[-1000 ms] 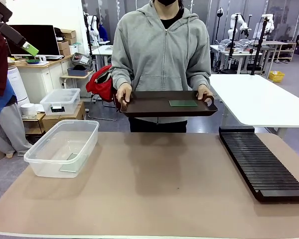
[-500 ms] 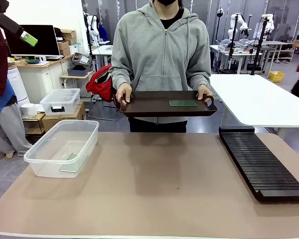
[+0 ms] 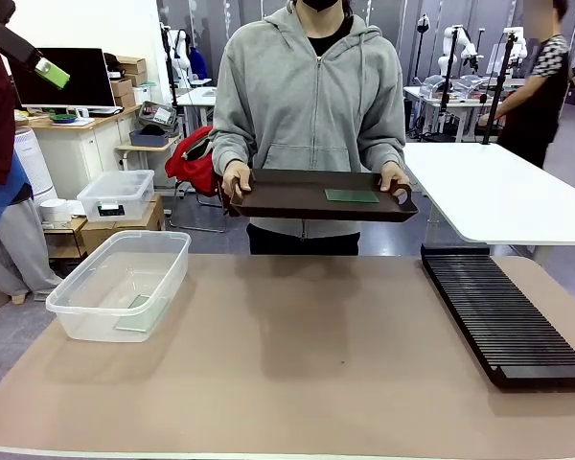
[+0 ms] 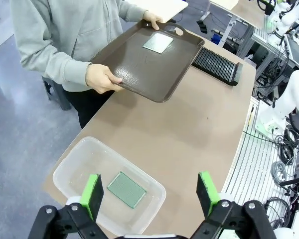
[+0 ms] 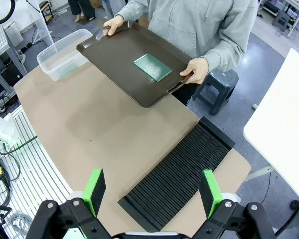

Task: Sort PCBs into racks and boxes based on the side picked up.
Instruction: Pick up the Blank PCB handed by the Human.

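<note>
Brown tray (image 3: pixel 287 198), lidded box (image 3: pixel 115 195), dark monitor (image 3: pixel 73 79)

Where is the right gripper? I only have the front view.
Observer: The right gripper hangs high over the long black slotted rack, jaws open and holding nothing.
Operator: Left jaws?
Observer: The left gripper is open too, high over the clear plastic tub.
Operator: Anything in it?
Observer: One dark-green rectangular board lies flat on the bottom, away from the walls.
</note>
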